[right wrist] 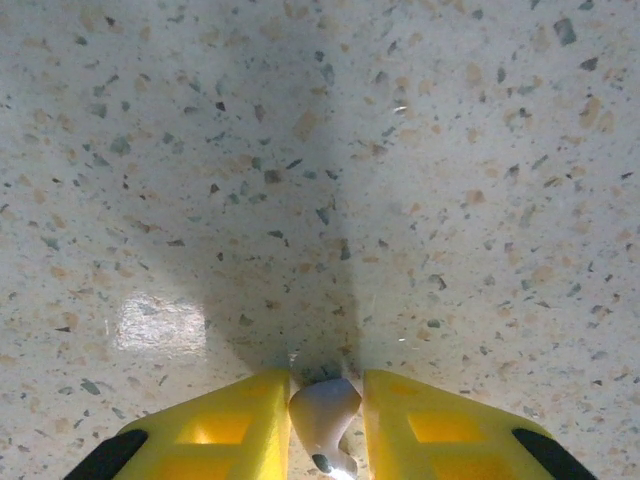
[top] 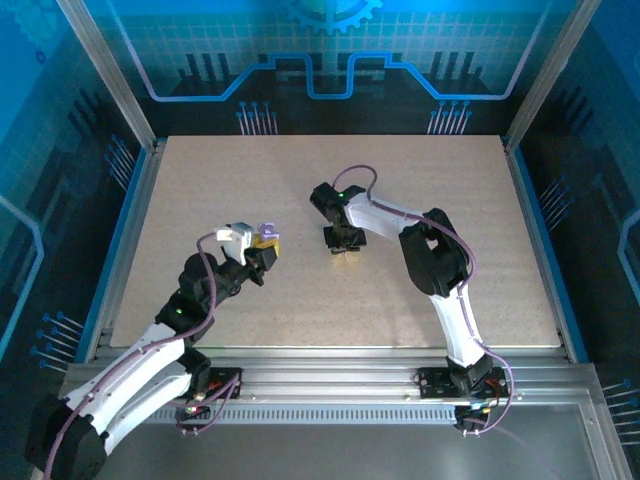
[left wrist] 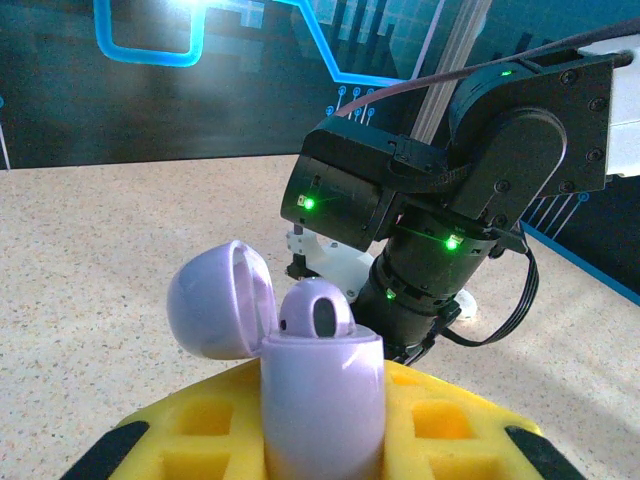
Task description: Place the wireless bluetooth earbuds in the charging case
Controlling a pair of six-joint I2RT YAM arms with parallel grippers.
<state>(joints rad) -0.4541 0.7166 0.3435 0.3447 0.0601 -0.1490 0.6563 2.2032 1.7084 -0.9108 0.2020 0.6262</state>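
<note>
— What takes up the most room?

— The speckled beige table (top: 200, 200). The left arm (top: 150, 360) reaches over it from the near left corner. The right arm (top: 440, 270) comes in from the near right and folds back toward the middle.

— And the grippers?

— The left gripper (top: 262, 248) is raised left of centre, and its jaws are clamped on the lilac charging case (left wrist: 320, 400). The right gripper (top: 345, 245) points straight down at the tabletop near the centre, close to the left gripper but apart from it.

— How is the case sitting?

— Upright between the yellow fingers (left wrist: 200, 425), with its lid (left wrist: 215, 300) swung open to the left. A lilac earbud (left wrist: 318, 312) sits in it, its rounded top standing above the rim.

— Is the right one holding anything?

— Not yet. In the right wrist view its yellow fingers (right wrist: 430, 420) stand close together with a small white earbud (right wrist: 322, 408) loose between them, just over the table. Part of the earbud runs off the bottom edge of that view.
</note>
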